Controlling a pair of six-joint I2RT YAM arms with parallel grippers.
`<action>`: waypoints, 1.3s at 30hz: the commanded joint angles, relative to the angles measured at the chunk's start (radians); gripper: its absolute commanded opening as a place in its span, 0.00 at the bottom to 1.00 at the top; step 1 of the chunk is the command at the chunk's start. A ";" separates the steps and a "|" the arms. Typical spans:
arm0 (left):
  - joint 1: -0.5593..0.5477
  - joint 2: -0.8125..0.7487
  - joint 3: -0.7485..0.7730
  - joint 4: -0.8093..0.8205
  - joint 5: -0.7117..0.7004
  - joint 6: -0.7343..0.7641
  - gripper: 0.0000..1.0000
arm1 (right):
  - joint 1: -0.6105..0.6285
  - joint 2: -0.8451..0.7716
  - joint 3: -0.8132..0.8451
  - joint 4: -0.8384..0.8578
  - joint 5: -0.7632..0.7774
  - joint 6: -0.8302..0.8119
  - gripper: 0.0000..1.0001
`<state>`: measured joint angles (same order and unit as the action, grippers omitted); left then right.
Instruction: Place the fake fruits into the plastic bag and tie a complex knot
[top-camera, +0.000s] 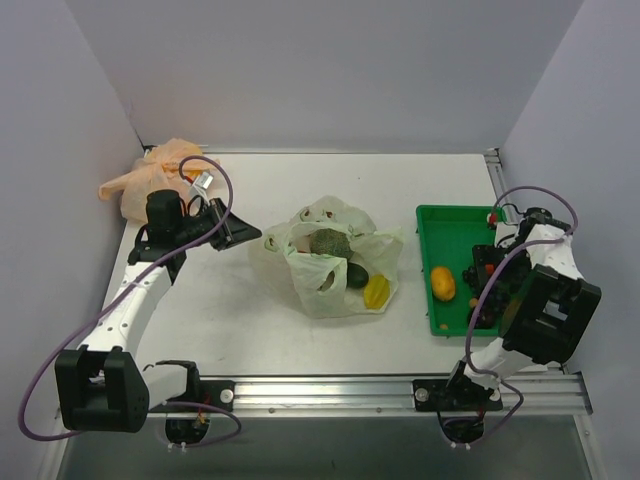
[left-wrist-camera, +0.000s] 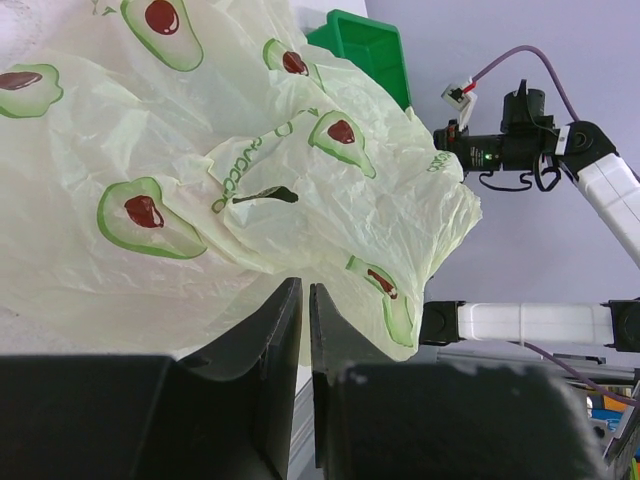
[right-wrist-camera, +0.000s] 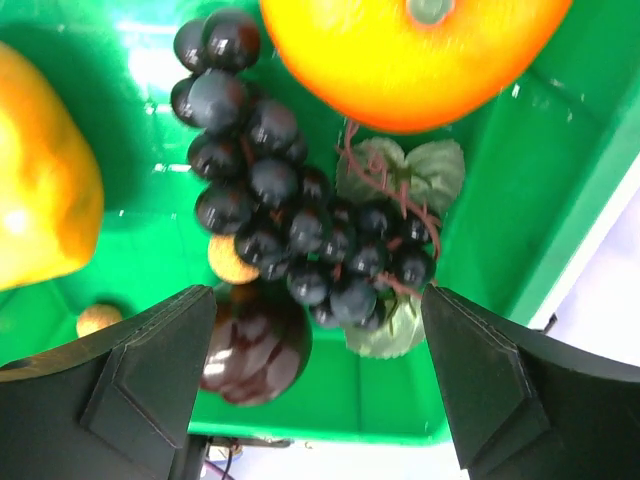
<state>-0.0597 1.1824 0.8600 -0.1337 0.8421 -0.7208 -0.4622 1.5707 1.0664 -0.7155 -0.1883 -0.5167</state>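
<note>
Grapes (right-wrist-camera: 300, 230), a dark bunch with a few leaves, lie in the wide gap of my right gripper (right-wrist-camera: 318, 300). Its two fingers stand far apart at the lower corners of the wrist view and grip nothing. A dark purple piece (right-wrist-camera: 255, 345) sits just under the bunch, partly behind the finger at lower left, and I cannot tell whether that finger touches it. An orange (right-wrist-camera: 420, 50) fills the top of that view and a yellow-orange fruit (right-wrist-camera: 40, 200) the left edge, all inside the green tray (right-wrist-camera: 560, 170). My left gripper (left-wrist-camera: 305, 290) has its fingers pressed almost together, with only a thin slit between them. The tips reach the lower edge of the plastic bag (left-wrist-camera: 150, 130), pale green and printed with avocado halves. I cannot tell whether any film is caught in the slit. From above, the bag lies crumpled on the table (top-camera: 220, 320) at the centre of the frame, with an avocado (top-camera: 330, 243) and a starfruit (top-camera: 377, 290) showing in it.
</note>
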 joint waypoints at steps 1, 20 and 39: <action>0.009 0.009 0.034 0.022 0.009 0.017 0.19 | 0.013 0.044 -0.006 0.028 0.016 0.018 0.86; 0.023 0.017 0.045 0.006 0.022 0.049 0.19 | 0.099 0.102 -0.098 0.180 0.089 0.075 0.35; 0.026 -0.010 0.017 0.026 0.034 0.029 0.19 | 0.102 -0.161 0.161 -0.116 -0.115 0.083 0.00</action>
<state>-0.0414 1.2026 0.8608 -0.1394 0.8497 -0.6949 -0.3656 1.4689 1.1675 -0.7025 -0.2039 -0.4366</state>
